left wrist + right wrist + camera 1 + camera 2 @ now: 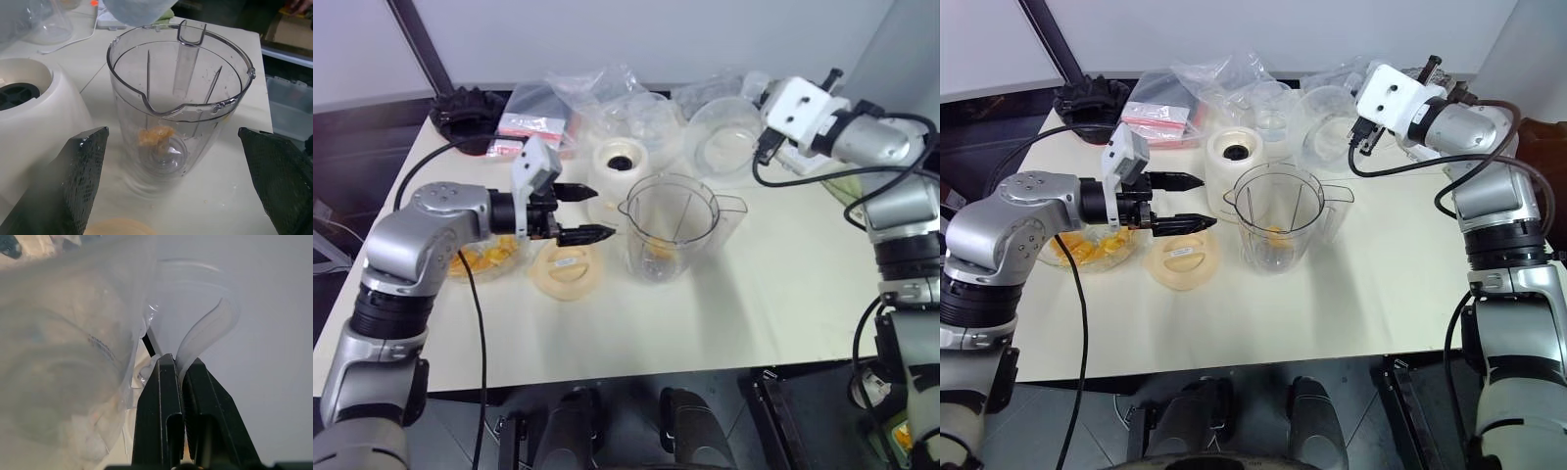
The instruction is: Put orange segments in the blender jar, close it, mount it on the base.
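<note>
The clear, tapering jar (668, 227) stands upright and lidless at the centre of the frame on the table (783, 294), its spout and handle showing, with a small clump of orange segments (155, 135) at the bottom by the blade. Just left of it the left gripper (585, 213) hangs with its fingers spread wide and empty, the cream base (623, 168) just behind. At upper right the right gripper (178, 363) is pinched closed on what looks like the rim of a clear bowl (724, 137).
</note>
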